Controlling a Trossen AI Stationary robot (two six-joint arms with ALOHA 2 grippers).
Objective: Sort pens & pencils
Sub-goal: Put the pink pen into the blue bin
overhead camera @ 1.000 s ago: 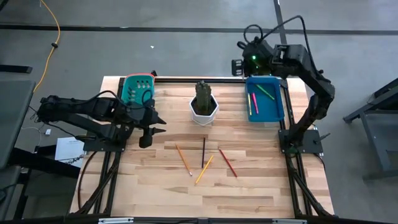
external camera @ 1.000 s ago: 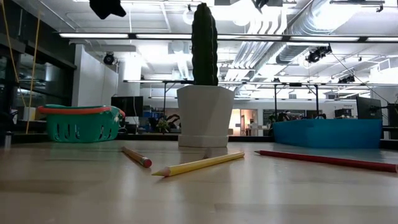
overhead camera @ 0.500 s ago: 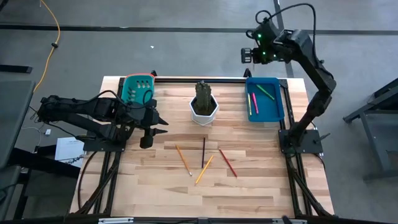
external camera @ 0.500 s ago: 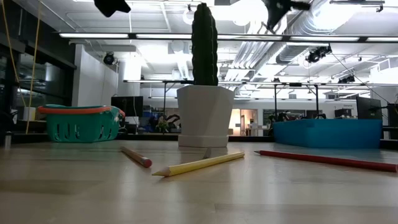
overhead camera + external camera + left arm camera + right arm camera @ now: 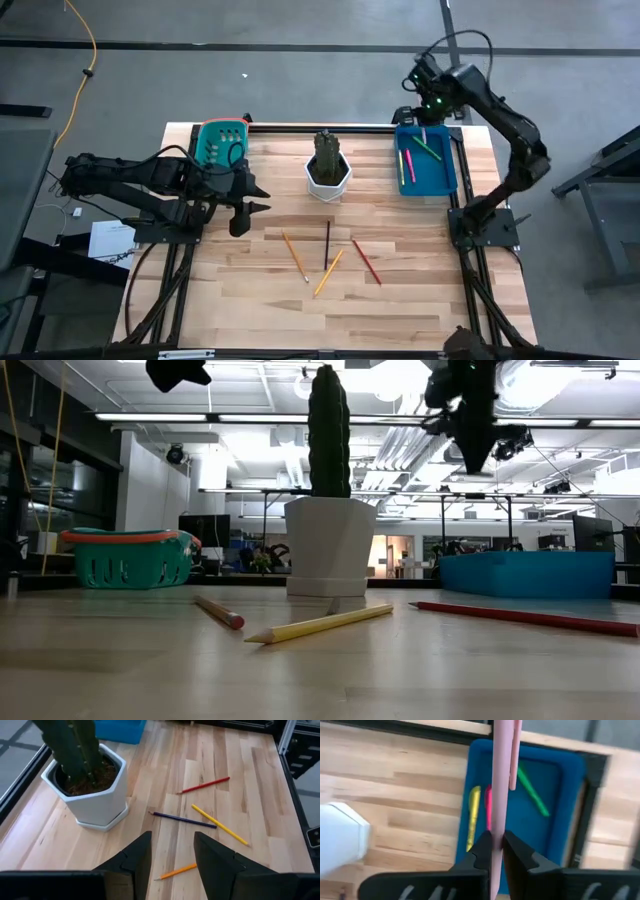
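A pink pen [image 5: 499, 780] is clamped between the right gripper [image 5: 496, 851] fingers, hung above the blue tray [image 5: 560, 810], probably for release among the pens below. Four pencils [image 5: 186, 820] lie ahead of the left gripper [image 5: 172, 857], whose fingers are parted.

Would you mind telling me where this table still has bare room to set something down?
The near strip of the table below the four pencils is bare, as is the wood between the cactus pot and blue tray. The middle is crowded with pencils; the left gripper hovers beside the green basket.
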